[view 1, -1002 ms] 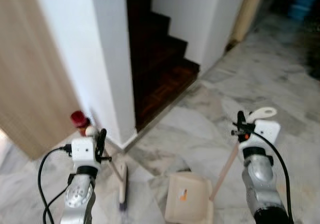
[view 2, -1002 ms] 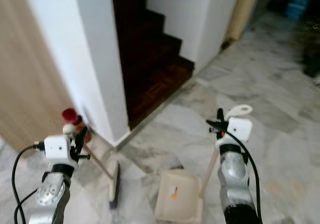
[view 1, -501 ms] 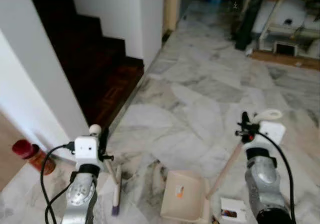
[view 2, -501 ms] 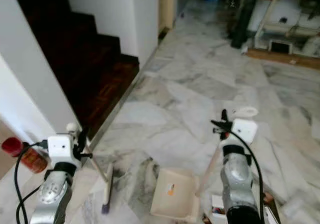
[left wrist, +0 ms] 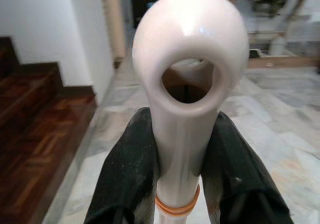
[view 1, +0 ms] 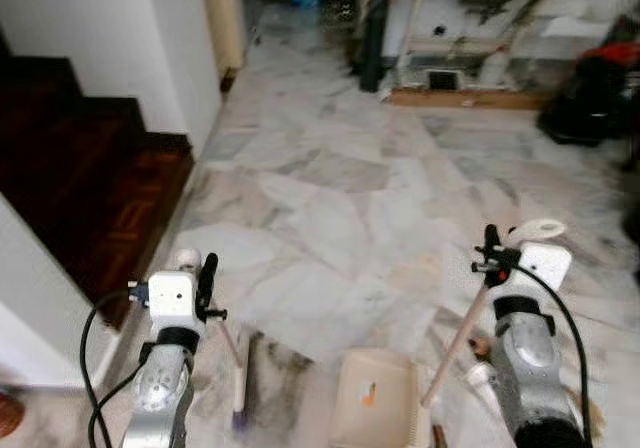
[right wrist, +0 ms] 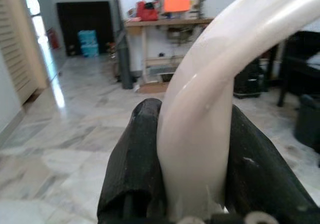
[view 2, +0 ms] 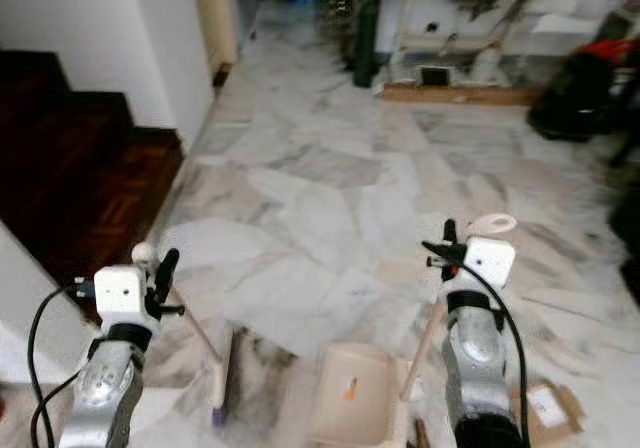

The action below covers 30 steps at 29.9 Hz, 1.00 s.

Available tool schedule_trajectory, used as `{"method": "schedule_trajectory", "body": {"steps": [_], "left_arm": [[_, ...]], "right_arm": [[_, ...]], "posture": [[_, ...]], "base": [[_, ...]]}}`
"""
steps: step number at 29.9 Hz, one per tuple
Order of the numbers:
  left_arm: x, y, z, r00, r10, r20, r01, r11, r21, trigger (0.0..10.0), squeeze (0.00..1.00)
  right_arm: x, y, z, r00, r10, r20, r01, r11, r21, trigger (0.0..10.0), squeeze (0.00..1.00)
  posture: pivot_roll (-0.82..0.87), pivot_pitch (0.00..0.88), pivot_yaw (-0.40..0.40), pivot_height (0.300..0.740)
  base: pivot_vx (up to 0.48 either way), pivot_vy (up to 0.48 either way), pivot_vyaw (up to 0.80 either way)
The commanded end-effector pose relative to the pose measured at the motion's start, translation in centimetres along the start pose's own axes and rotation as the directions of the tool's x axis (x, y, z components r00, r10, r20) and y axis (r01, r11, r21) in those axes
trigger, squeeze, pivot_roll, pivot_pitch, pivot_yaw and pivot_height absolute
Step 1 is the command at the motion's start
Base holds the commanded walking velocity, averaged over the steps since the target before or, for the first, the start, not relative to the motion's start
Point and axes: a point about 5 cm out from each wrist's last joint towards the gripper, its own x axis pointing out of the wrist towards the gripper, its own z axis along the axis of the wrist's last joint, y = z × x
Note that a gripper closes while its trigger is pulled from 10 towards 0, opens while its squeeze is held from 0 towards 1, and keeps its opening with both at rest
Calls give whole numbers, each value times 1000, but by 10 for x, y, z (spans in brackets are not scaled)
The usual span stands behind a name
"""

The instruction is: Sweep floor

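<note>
Dark wood stairs point(view 1: 90, 198) at left, wooden shelf point(view 1: 470, 38) w/ clutter at back, cardboard box point(view 2: 548, 408) nearby.

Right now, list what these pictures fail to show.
- Broom bristles: blurred in the eye views.
- Dustpan front: cut off by the bottom edge.
- Items by the right gripper's arm: hidden behind it.
- Shelf contents: too small, blurred.
- Left gripper fingers hide the handle below.
</note>
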Motion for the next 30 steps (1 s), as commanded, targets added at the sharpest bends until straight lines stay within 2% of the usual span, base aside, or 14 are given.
{"method": "schedule_trajectory", "body": {"steps": [1, 30], "left_arm": [[4, 1, 9, 999, -2, 39, 2, 1000, 10, 10000, 0], [4, 2, 8, 999, 0, 37, 0, 1000, 8, 10000, 0]], "right_arm": [[4, -2, 11, 999, -10, 47, 10, 1000, 12, 10000, 0], [2, 0, 11, 999, -1, 48, 1, 1000, 8, 10000, 0]], "posture": [[18, 14, 27, 740], [16, 16, 29, 740]], "base": [[0, 0, -788], [0, 0, -760]]}}
